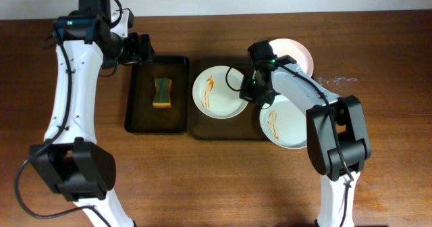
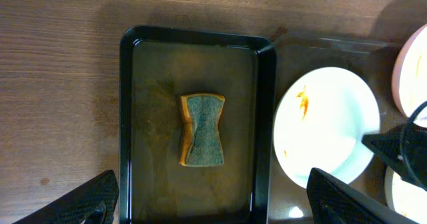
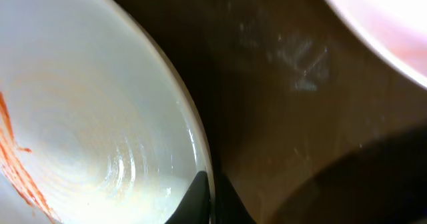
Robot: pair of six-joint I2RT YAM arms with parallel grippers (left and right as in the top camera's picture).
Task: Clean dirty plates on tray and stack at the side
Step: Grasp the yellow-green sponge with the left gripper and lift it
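The dark brown tray holds a white plate with orange sauce streaks at its left end. A second streaked plate lies at the front right, and a third, pinkish-white plate at the back right. My right gripper is shut on the right rim of the left plate, one finger inside and one outside. My left gripper is open and empty above the back left corner of the black tray.
A green and yellow sponge lies in the middle of the smaller black tray, left of the brown tray; it also shows in the left wrist view. Bare wooden table surrounds both trays.
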